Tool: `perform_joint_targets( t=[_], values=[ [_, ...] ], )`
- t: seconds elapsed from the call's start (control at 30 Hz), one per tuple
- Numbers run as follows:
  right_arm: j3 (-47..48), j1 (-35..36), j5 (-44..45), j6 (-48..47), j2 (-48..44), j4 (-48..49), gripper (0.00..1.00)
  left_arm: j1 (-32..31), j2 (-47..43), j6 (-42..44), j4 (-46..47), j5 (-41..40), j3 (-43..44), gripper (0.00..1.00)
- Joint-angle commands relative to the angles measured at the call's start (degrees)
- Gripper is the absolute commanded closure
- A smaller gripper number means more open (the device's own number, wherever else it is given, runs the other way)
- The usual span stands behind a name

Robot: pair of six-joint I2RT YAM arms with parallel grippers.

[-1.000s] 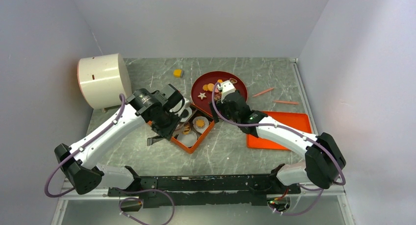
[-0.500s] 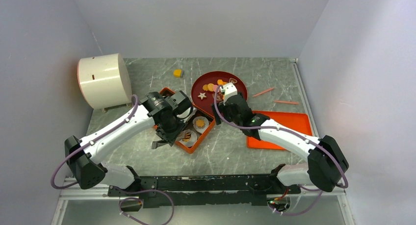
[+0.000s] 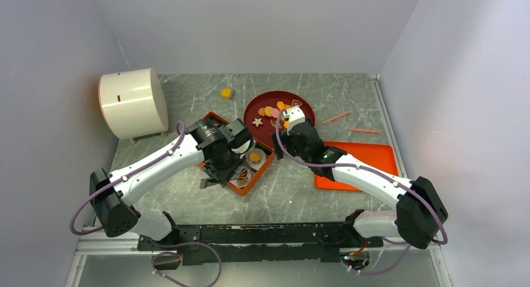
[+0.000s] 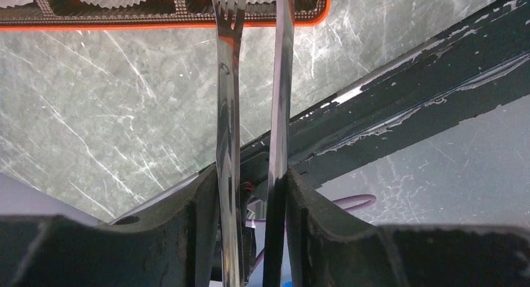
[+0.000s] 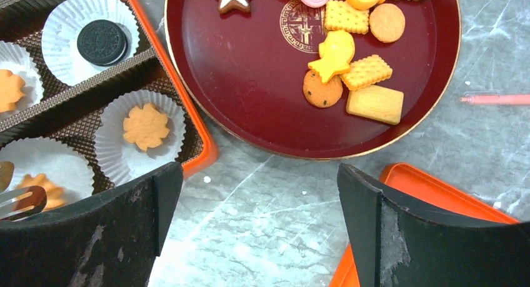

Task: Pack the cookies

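Observation:
Several cookies lie on a dark red plate, also seen from above. An orange box holds white paper cups with a dark round cookie, a flower cookie and an orange cookie. My left gripper is opening but still holds metal tongs, whose tips rest beside that orange cookie over the box's near cup. The tongs' blades stand slightly apart. My right gripper hangs open over bare table between box and plate, holding nothing.
A white cylinder stands at the back left. An orange tray lies on the right under the right arm. One small yellow block and two pink sticks lie near the plate. A dark rail runs along the front.
My left arm has moved slightly right, with the tongs still over the box; the tong blades have spread a little. The right arm has shifted only slightly.

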Motion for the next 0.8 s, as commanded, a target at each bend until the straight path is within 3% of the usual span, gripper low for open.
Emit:
perform_joint_targets(
  t=[0.0, 0.23, 0.47, 0.57, 0.77],
  values=[
    [-0.2, 0.0, 1.6, 0.6, -1.5, 1.8, 0.0, -0.4, 0.1, -0.7, 1.2, -1.5, 2.9, 0.56],
    [0.1, 0.0, 1.8, 0.3, -1.5, 1.6, 0.0, -0.6, 0.2, -0.8, 0.5, -2.8, 4.8, 0.56],
    [0.3, 0.0, 2.8, -0.3, -2.6, 1.4, 0.0, -0.5, -1.8, -5.5, 1.5, -11.1, 7.5, 0.72],
    [0.3, 0.0, 2.8, -0.1, -3.3, 1.4, 0.0, 0.2, -2.4, -9.1, 1.5, -15.9, 7.0, 0.73],
    [-0.3, 0.0, 2.9, -0.1, -5.0, 1.2, 0.0, 8.7, -7.3, -13.5, 5.3, -20.3, 1.5, 0.74]
  ],
)
